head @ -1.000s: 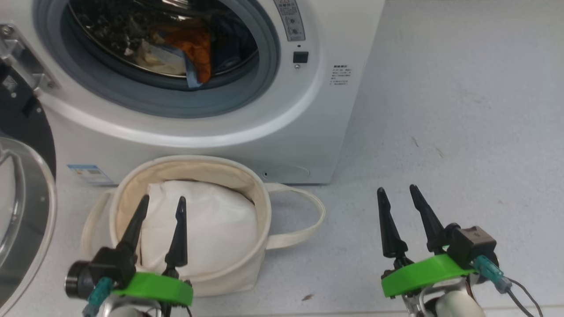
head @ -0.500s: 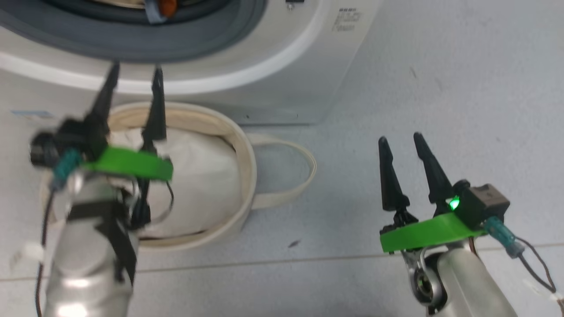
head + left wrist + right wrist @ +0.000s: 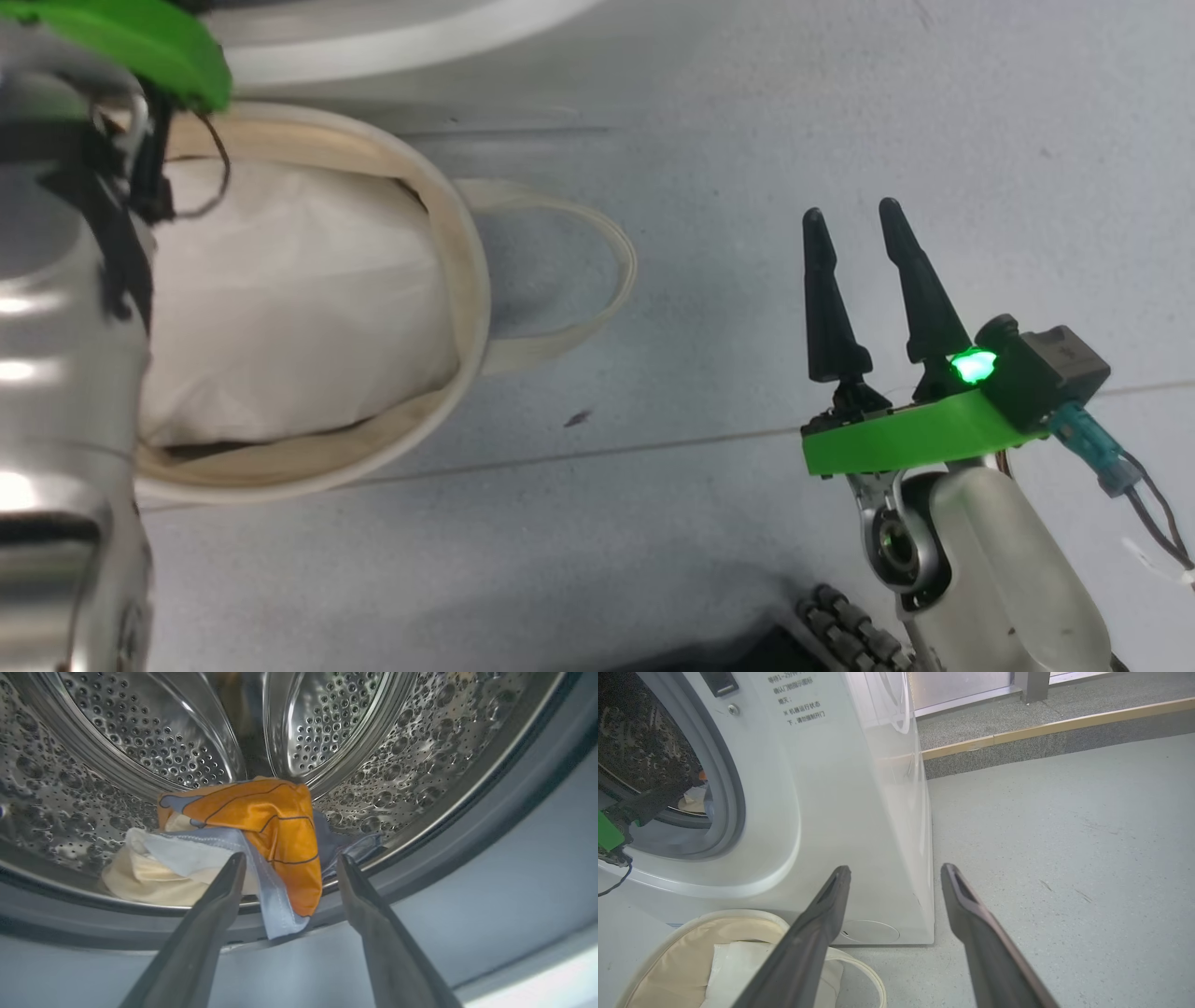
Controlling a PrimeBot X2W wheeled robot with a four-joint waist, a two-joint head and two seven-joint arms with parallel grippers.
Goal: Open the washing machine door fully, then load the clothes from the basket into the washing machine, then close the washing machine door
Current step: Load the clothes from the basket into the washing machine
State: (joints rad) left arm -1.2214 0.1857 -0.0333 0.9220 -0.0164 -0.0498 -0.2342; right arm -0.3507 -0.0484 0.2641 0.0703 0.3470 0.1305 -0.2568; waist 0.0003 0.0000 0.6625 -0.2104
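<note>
Left wrist view: your left gripper [image 3: 290, 857], spread wide and empty, faces the clothes [image 3: 261, 826] at the washing machine [image 3: 140, 742] drum's lip. A corner seemingly overhangs the grey ring [image 3: 70, 926], so tuck it in before closing.

Cream, orange and light-blue clothes [image 3: 280, 821] lie heaped at the front of the steel perforated drum [image 3: 140, 742] of the white washing machine [image 3: 859, 812], one pale-blue corner hanging over the grey rubber ring [image 3: 504, 816]; the cream canvas basket [image 3: 467, 271] stands on the floor just before it, a loop handle [image 3: 627, 271] lying flat
</note>
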